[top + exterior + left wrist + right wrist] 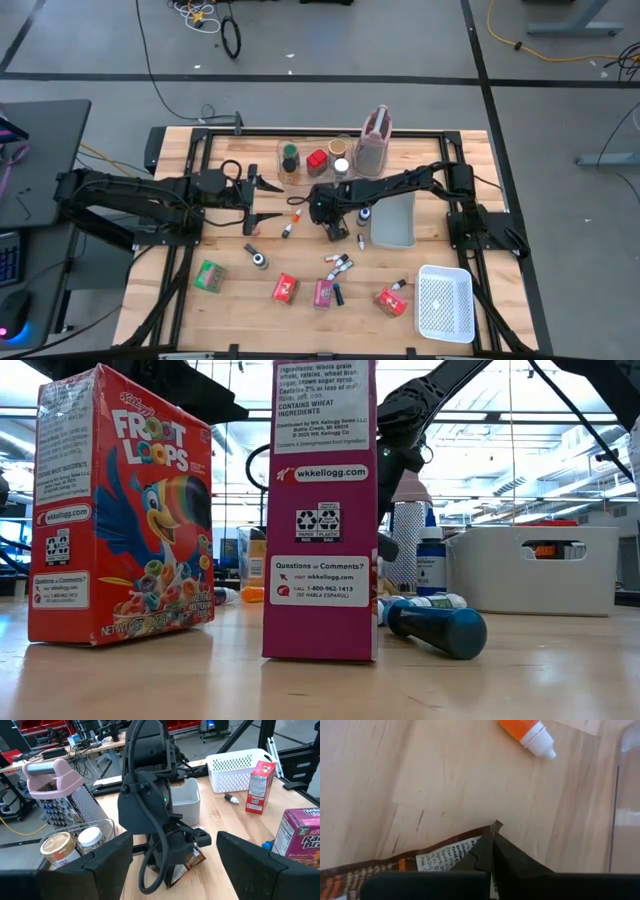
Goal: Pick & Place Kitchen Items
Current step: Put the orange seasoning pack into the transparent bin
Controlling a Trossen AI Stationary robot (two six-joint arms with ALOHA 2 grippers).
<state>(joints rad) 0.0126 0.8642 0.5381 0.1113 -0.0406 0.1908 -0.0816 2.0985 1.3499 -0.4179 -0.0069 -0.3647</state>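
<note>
While the wooden table (250,290) sits on grey floor crossed by cables, my right gripper (492,851) reaches to centre frame in the high view, fingers pressed together on a brown packet (395,865) lying flat on the wood, a white-capped orange bottle (526,731) near it. My left gripper (262,200) waits spread left of centre. Above centre, a clear bin (300,150) holds spice jars (317,162); the white mesh basket (445,305) stands lower right, with small cereal boxes (285,289) along the lower edge.
</note>
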